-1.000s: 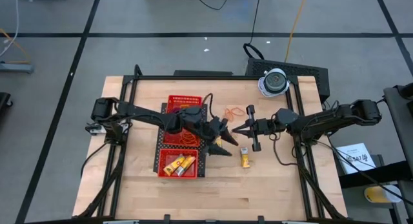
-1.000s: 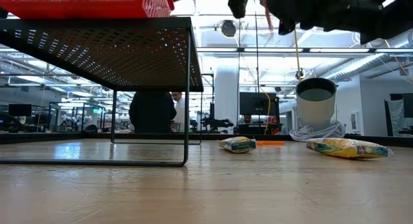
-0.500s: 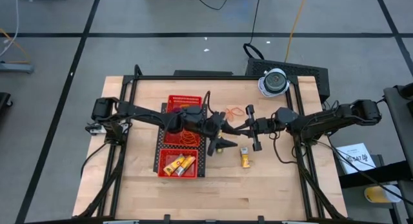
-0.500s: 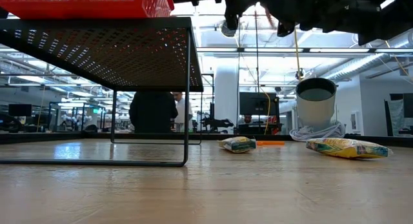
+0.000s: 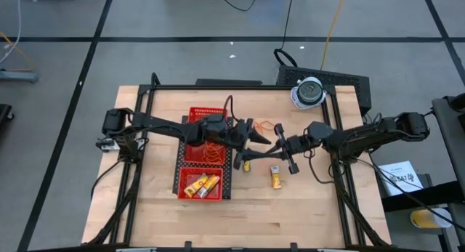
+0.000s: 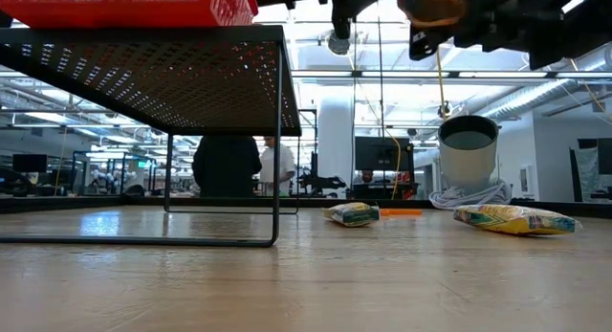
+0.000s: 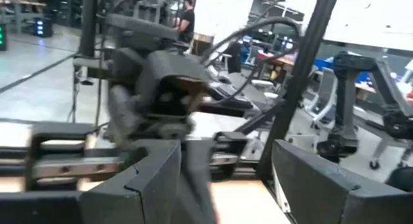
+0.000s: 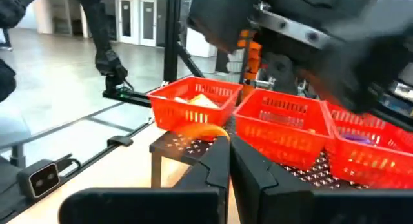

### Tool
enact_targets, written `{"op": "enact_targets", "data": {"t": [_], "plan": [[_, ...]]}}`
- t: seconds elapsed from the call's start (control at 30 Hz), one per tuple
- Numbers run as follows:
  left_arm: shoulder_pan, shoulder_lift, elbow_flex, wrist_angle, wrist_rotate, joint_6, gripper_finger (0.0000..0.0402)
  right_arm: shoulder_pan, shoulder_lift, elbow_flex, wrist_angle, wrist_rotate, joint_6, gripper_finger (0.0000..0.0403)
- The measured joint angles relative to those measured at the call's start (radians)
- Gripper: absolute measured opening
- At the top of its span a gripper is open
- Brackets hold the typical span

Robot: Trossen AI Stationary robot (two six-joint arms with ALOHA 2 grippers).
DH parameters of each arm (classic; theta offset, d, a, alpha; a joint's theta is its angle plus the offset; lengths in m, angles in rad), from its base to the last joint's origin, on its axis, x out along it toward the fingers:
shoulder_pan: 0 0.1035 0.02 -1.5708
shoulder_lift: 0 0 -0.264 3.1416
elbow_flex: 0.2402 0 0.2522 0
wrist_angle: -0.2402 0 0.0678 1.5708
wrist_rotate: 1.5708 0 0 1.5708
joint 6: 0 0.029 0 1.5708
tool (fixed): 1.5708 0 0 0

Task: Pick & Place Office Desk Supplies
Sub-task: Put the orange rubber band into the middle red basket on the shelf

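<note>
A: Counting loose sticks [image 6: 514, 218] first. How many?

B: 2 on the table, nearest the low cam, apart from each other. 2 more look to be in the tray's [image 5: 207, 110] end bin, can't be sure.

A: Then the grippers?

B: R gripper [image 8: 229, 146] is pinched fully closed on 1 orange band [image 8: 201, 130], held in the air just beside the tray. L gripper [image 7: 226, 172] faces it, fingers wide apart, nothing in them.

A: How'll the band handle?

B: Prob. v. light, soft, stretchy. It'll flop and may snag or spring off. Best nip a single strand of the loop near the R tips, not the whole loop.

A: Farther back?

B: More bands [image 5: 264, 126] on the table, 1 or 2, can't tell. A tangle in the mid bin, uncountable. 1 dome [image 5: 309, 92] at the far edge.
</note>
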Motion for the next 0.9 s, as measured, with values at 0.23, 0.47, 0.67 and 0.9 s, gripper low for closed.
{"op": "enact_targets", "data": {"t": [0.23, 0.47, 0.67, 0.9], "plan": [[0.005, -0.001, 0.000, -0.013, 0.015, 0.009, 0.0255, -0.003, -0.010, 0.000, 0.030, 0.027, -0.016, 0.0000], [-0.003, -0.001, 0.000, -0.082, -0.053, 0.033, 0.0255, 0.002, -0.011, 0.000, 0.060, 0.023, -0.023, 0.0000], [-0.010, -0.001, 0.000, -0.092, -0.007, 0.033, 0.0255, 0.003, -0.012, 0.000, 0.059, 0.087, -0.044, 0.0000], [-0.013, -0.001, 0.000, -0.103, -0.006, 0.034, 0.0255, 0.004, -0.011, 0.000, 0.082, 0.096, -0.047, 0.0000]]}}
